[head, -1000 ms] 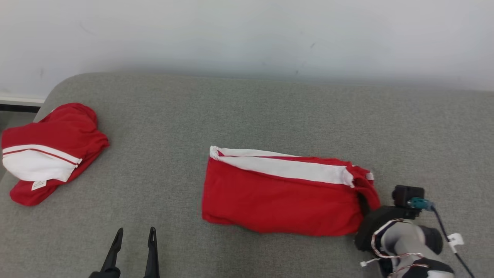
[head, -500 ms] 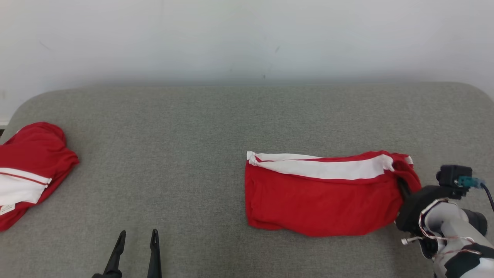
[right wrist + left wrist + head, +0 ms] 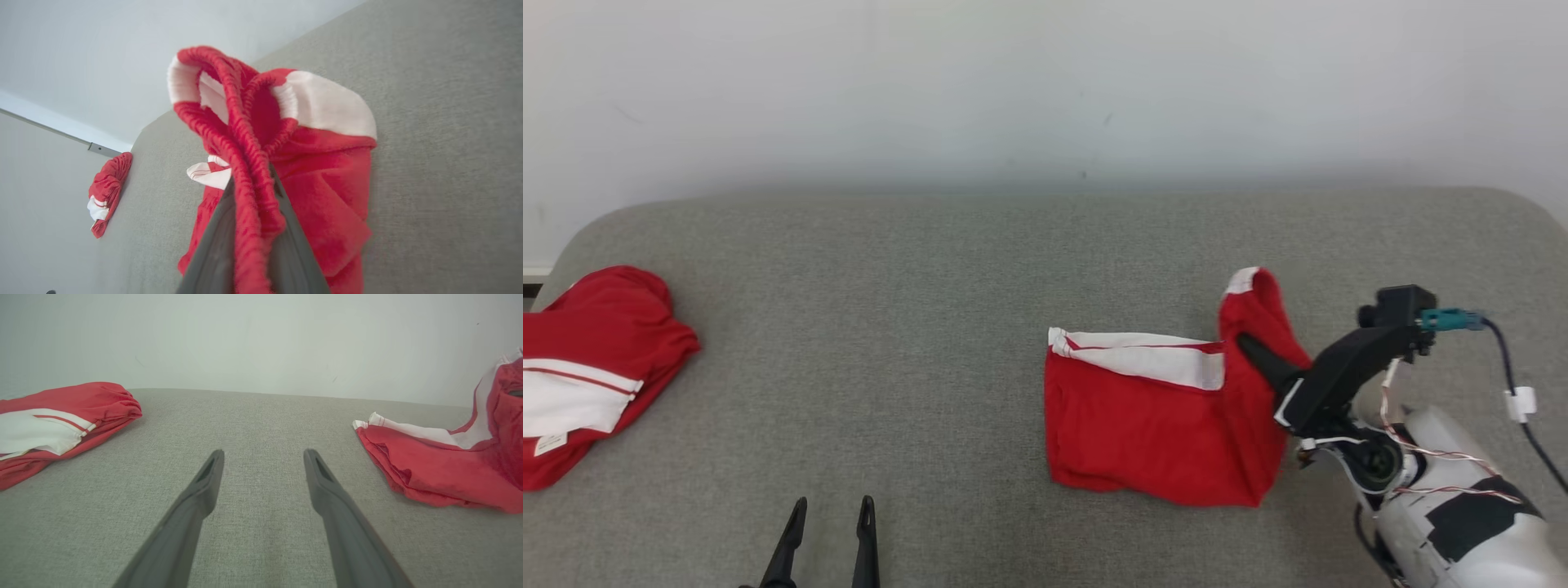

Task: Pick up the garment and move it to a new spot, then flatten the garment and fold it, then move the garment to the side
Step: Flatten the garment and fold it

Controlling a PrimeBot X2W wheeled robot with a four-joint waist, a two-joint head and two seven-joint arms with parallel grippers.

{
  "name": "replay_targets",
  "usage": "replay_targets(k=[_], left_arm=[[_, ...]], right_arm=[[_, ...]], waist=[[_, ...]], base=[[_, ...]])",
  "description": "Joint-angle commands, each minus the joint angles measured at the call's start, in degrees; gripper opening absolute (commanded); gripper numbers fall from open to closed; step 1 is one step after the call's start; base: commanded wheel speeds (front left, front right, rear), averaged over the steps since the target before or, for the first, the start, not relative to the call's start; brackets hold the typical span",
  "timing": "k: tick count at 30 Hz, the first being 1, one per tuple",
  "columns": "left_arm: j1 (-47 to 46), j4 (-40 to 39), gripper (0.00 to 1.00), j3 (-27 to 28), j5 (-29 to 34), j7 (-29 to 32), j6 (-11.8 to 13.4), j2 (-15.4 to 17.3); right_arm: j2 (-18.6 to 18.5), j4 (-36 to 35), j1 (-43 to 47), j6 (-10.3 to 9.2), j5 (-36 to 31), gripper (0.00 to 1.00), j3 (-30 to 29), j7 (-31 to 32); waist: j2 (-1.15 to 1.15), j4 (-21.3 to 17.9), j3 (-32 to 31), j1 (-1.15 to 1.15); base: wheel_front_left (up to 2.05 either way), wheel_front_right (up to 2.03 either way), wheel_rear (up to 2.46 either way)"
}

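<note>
The garment [image 3: 1152, 425] is a folded red piece with a white stripe, lying right of centre on the grey cushion [image 3: 890, 327]. My right gripper [image 3: 1251, 347] is shut on the elastic hem at its right end and holds that end raised and folded over to the left, while the left part stays flat. In the right wrist view the red hem [image 3: 245, 171] is pinched between the two fingers [image 3: 212, 249], and the garment's body [image 3: 327, 183] hangs beside them. My left gripper [image 3: 832, 510] stands open at the front edge over bare cushion, well left of the garment [image 3: 433, 473].
A second red and white garment [image 3: 596, 351] lies crumpled at the cushion's far left edge, also seen from the left wrist [image 3: 61, 416]. A pale wall [image 3: 1045, 82] rises right behind the cushion. The cushion's rounded corners show at back left and back right.
My right gripper has risen and swung left, lifting the garment's right end off the cushion and doubling it over. The head camera has also shifted. The left gripper stays put.
</note>
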Motion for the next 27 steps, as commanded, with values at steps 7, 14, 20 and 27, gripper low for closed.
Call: replay_targets(k=[7,14,20,27], left_arm=[[-0.27,0.43,1.00,-0.42,-0.42,-0.19,0.03,-0.03],[-1.09,0.74,1.00,-1.40,-1.04,-0.19,0.33,-0.03],[-2.17,1.25,1.00,-3.06,-1.79,-0.19,0.56,-0.03],[-2.62,1.55,1.00,-3.39,-2.33,-0.19,0.96,-0.04]], right_arm=[[4.54,-0.44,-0.72,-0.14,1.39,0.00,2.66,0.95],[8.84,7.14,-4.80,-0.14,-5.69,0.00,6.18,-4.25],[12.33,15.70,-7.92,-0.14,-10.42,0.00,8.10,-8.21],[13.25,16.77,-9.07,-0.14,-11.33,1.00,10.46,-12.56]], waist=[[0.00,2.76,0.43,0.00],[0.00,4.19,1.36,0.00],[0.00,5.67,2.05,0.00],[0.00,5.71,1.97,0.00]], base=[[0.00,0.00,0.00],[0.00,0.00,0.00],[0.00,0.00,0.00],[0.00,0.00,0.00]])
